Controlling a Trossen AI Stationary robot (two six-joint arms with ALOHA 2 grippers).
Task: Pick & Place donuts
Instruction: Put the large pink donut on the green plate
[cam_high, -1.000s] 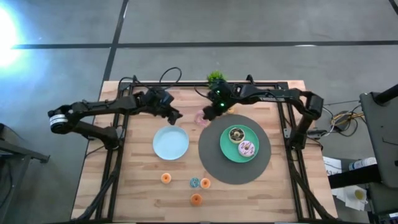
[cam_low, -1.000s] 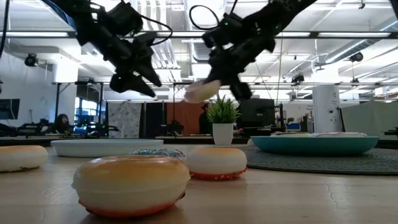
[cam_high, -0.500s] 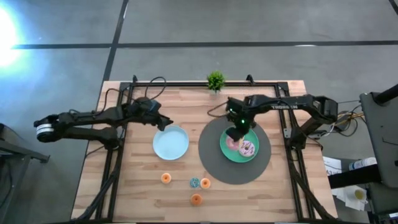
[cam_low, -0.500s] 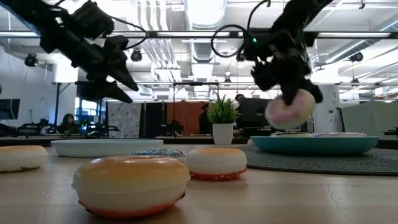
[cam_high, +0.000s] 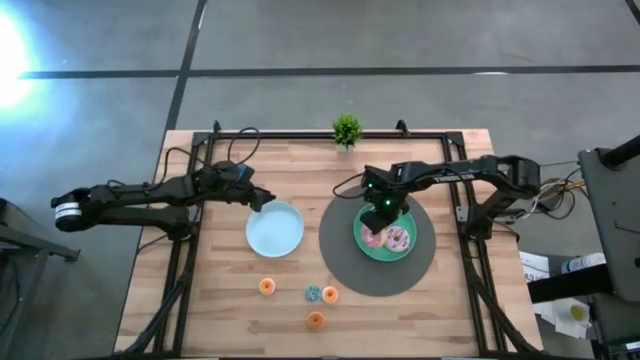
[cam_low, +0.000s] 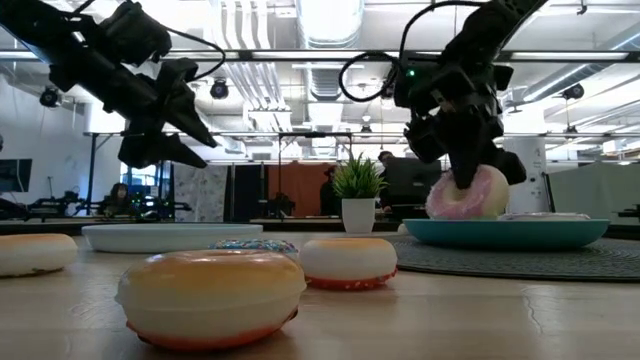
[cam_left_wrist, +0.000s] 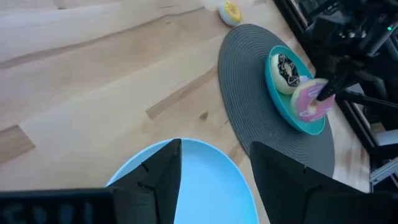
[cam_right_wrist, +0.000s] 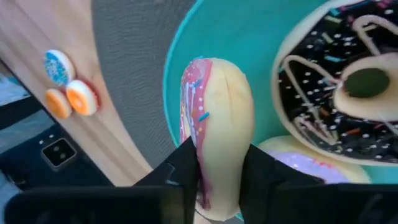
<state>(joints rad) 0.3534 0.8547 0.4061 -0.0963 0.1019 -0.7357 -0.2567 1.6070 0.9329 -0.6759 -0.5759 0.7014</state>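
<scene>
The right hand grips the pink donut on edge between its two fingers, pinched tight at the rim, as the right wrist view shows plainly. Half a second ago it carried this donut clear above the teal plate; now it is lower, and in the low view the donut sits right at the plate's rim line, right of frame centre, apparently touching or just about to touch. A second ago the same donut was up near the green plant at the top middle of the high view, so the carry across is done and only the release is left, by my judgement.

On the plate, just beside the held donut, lie the chocolate donut and a pale sprinkled donut. The plate rests on the dark round mat.

The left hand waits with its fingers spread and holding nothing, above the far rim of the light-blue plate, left of centre; it has drawn back from the middle of the desk. Four mini donuts remain unplaced near the lower middle.
</scene>
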